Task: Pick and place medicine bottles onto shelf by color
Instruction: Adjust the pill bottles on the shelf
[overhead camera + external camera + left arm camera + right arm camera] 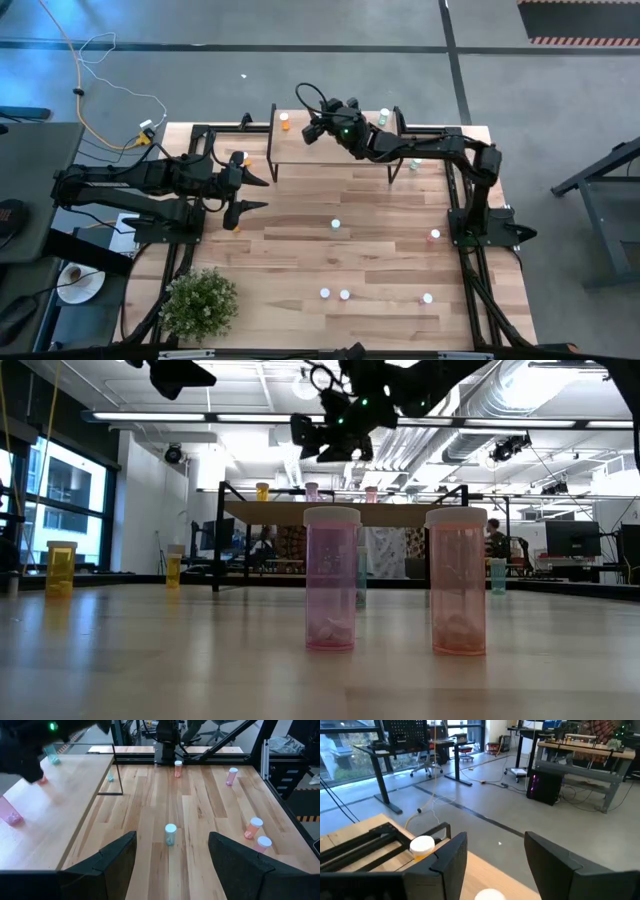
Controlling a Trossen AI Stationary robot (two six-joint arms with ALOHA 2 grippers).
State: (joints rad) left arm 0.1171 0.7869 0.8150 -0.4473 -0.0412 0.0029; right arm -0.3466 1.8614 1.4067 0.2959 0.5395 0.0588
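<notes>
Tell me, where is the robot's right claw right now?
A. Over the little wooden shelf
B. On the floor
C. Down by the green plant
A, because the high view shows the right gripper reaching over the shelf at the far side of the table, far from the plant.

Two dark, near-black arms are seen in the high view, built of slim jointed segments on black bases. The left arm [140,180], at the left of the frame, ends in two pointed black fingers [252,178]. A small green light is shown on the wrist of the right arm [420,148], upper centre of the frame, and a looped black cable is carried above it. In the left wrist view, broad matte black fingers [112,857] with angular, flat-faced shapes are shown at the bottom. Similar dark wedge-shaped fingers [547,860] fill the bottom of the right wrist view.
</notes>
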